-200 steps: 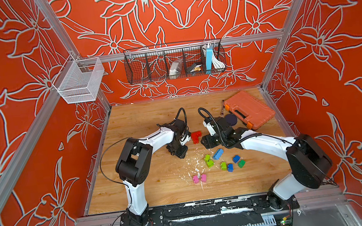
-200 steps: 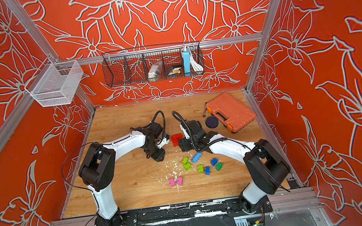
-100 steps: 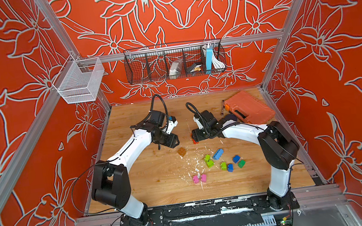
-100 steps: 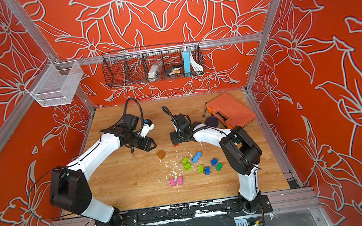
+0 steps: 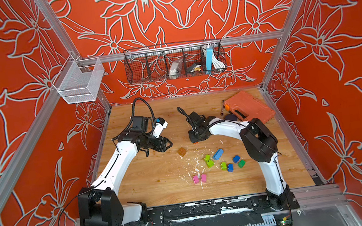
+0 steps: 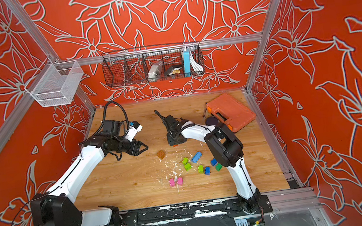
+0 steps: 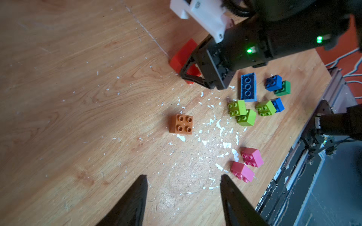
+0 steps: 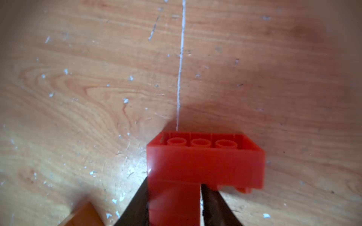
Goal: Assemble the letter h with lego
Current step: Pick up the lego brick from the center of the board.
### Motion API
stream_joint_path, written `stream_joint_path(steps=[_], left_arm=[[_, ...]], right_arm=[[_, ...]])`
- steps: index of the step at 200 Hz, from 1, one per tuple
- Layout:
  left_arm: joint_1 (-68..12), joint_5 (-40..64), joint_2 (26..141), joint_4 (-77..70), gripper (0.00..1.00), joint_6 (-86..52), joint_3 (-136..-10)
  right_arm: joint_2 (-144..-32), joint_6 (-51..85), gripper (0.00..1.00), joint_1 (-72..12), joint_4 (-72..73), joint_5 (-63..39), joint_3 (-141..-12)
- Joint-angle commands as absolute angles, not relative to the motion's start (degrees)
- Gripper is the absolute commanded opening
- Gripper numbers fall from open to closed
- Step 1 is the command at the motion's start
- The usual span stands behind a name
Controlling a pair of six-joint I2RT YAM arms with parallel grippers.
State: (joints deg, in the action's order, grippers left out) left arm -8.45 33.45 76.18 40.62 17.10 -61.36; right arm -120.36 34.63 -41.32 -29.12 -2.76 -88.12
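There are three lime green bricks [image 7: 237, 108], three blue bricks [image 7: 248, 87], one of them long, two pink bricks [image 7: 252, 157], one dark green brick [image 7: 284, 89] and one brown brick [image 7: 181, 124]. At least two red bricks [image 8: 204, 162] show, joined. Also two arms [image 5: 120, 164], two wire baskets [image 5: 174, 62], one at twelve o'clock and one on the left wall, and one orange case [image 5: 248, 107] at one o'clock.

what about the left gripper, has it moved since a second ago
Yes. The left gripper has drawn away from the pink bricks, toward the left wall.
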Motion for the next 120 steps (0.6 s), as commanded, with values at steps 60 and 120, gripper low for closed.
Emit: stream_joint_path(steps=[60, 120], left_arm=[[-8.14, 57.69, 72.7, 43.64, 0.6, 36.83, -64.77], [-11.23, 58.0, 76.5, 42.22, 0.82, 68.29, -62.44]], right_arm=[[-111.02, 38.39, 0.36, -40.86, -38.23, -15.25, -86.75], [-101.6, 38.41, 0.36, -40.42, -39.77, -30.01, -79.22]])
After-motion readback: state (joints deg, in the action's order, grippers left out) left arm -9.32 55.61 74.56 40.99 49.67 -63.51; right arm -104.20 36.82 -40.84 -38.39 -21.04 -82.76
